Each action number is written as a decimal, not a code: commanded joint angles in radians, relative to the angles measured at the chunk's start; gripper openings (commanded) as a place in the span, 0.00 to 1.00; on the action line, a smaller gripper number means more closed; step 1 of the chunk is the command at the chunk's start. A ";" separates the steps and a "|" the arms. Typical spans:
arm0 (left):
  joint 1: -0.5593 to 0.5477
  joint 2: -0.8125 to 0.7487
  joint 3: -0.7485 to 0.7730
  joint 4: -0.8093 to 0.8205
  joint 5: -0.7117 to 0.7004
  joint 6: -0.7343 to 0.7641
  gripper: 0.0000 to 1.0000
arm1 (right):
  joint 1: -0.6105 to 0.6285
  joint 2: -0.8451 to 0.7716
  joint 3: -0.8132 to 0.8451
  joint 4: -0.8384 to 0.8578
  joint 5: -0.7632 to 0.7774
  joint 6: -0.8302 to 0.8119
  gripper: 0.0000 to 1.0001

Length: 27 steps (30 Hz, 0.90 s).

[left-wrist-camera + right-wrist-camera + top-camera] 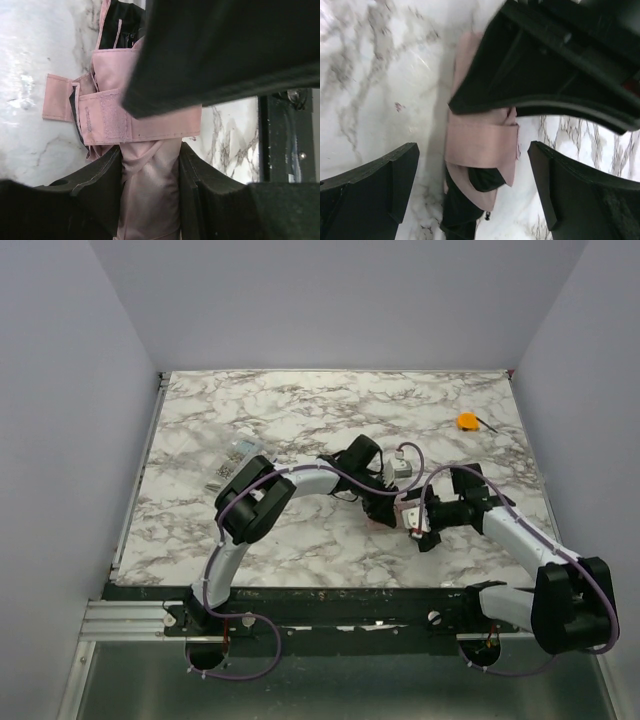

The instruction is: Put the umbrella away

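The pale pink umbrella (pixel 150 200) lies folded on the marble table (pixel 300 410), its strap (pixel 107 122) wrapped round the bundle with one end sticking out to the side. My left gripper (pixel 150 155) is shut on the umbrella's fabric body, both pads pressing its sides. In the top view only a bit of the umbrella (pixel 377 523) shows under the two wrists. My right gripper (pixel 472 165) stands open, its fingers (pixel 375 187) wide on either side of the umbrella (pixel 480 145) and clear of it. The left gripper (pixel 385 502) and right gripper (pixel 412 523) meet at mid-table.
A small orange object (pixel 467 421) lies at the back right. A clear packet of small parts (pixel 235 462) lies at the left, beside the left arm's elbow. Grey walls close in the table on three sides.
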 commanded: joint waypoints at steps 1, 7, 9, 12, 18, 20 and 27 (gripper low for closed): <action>-0.027 0.204 -0.099 -0.466 -0.085 -0.023 0.02 | 0.007 0.028 -0.056 0.228 0.159 0.018 1.00; -0.016 0.226 -0.070 -0.488 -0.059 -0.023 0.02 | 0.010 0.038 -0.122 0.210 0.230 -0.041 0.76; -0.012 0.230 -0.057 -0.499 -0.053 -0.021 0.02 | 0.013 0.031 -0.138 0.182 0.229 -0.061 0.62; -0.010 0.238 -0.028 -0.515 -0.052 -0.028 0.02 | 0.020 0.010 -0.168 0.169 0.213 -0.073 0.53; -0.010 0.248 0.020 -0.527 -0.050 -0.051 0.03 | 0.057 0.031 -0.154 0.097 0.235 -0.005 0.18; -0.011 0.229 0.021 -0.515 -0.070 -0.050 0.06 | 0.059 0.069 -0.122 0.044 0.249 0.035 0.09; 0.023 -0.098 -0.170 -0.159 -0.195 -0.210 0.49 | 0.059 0.221 -0.004 -0.130 0.249 0.180 0.00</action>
